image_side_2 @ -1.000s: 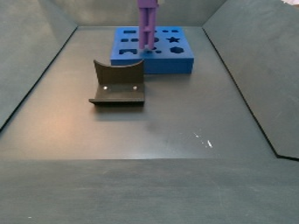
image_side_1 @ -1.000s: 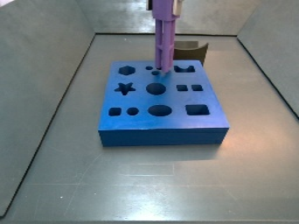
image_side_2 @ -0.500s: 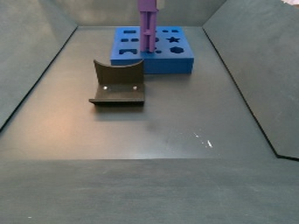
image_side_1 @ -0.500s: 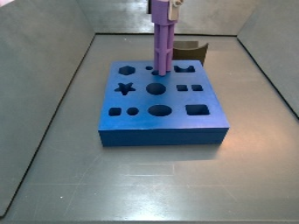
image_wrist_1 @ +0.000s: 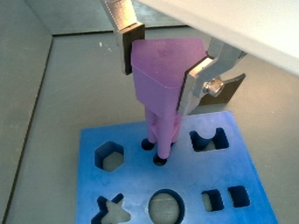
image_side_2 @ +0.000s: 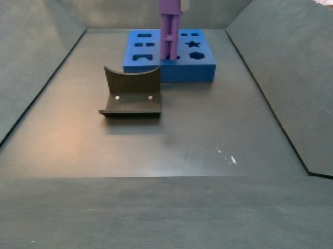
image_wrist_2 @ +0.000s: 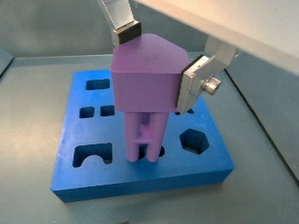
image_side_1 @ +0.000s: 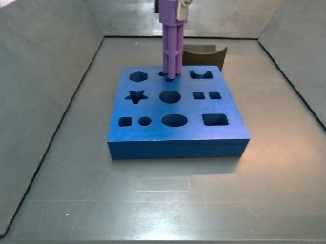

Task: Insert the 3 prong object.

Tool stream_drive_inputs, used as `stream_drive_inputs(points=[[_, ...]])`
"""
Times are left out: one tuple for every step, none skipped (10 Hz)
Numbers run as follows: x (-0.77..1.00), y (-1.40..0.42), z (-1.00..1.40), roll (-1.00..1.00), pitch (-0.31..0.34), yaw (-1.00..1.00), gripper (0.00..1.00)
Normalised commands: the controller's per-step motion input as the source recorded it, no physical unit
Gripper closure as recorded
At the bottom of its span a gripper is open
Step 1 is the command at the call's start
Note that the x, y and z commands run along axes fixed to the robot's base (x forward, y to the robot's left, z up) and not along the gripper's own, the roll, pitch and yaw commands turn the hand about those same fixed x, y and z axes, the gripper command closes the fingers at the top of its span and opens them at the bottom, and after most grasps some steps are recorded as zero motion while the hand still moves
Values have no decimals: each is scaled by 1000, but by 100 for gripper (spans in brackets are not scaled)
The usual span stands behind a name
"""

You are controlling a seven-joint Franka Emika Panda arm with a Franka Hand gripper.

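While the 3 prong object (image_wrist_1: 160, 87) stands straight up, its tips sit at small holes near the block's (image_wrist_2: 122, 171) back edge, top middle in a side view (image_side_1: 170, 43). The gripper (image_wrist_1: 163, 61) jaws squeeze its top.

3 prong object (image_wrist_1: 162, 87): light-purple, slim, upright, clamped at its top between the gripper (image_wrist_1: 166, 54) fingers. Prong tips are just above small holes at the blue block's (image_side_1: 140, 107) 12 o'clock edge.
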Motion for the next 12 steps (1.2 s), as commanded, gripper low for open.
stream_drive_inputs(points=[[0, -426, 0, 199, -3, 371, 100], [0, -371, 0, 259, -3, 406, 100], [-123, -129, -17, 267, 0, 360, 100], [-283, 23, -54, 256, 0, 314, 100], [-109, 217, -46, 164, 3, 171, 100], [0, 231, -17, 126, 37, 69, 100], [0, 40, -60, 73, 19, 0, 100], [126, -40, -106, 0, 0, -43, 100], [263, -89, -157, 0, 0, -189, 100], [237, -89, -166, 0, 0, -157, 100], [226, -40, -180, 0, 0, -120, 100], [154, 0, -249, 0, 0, -69, 100]])
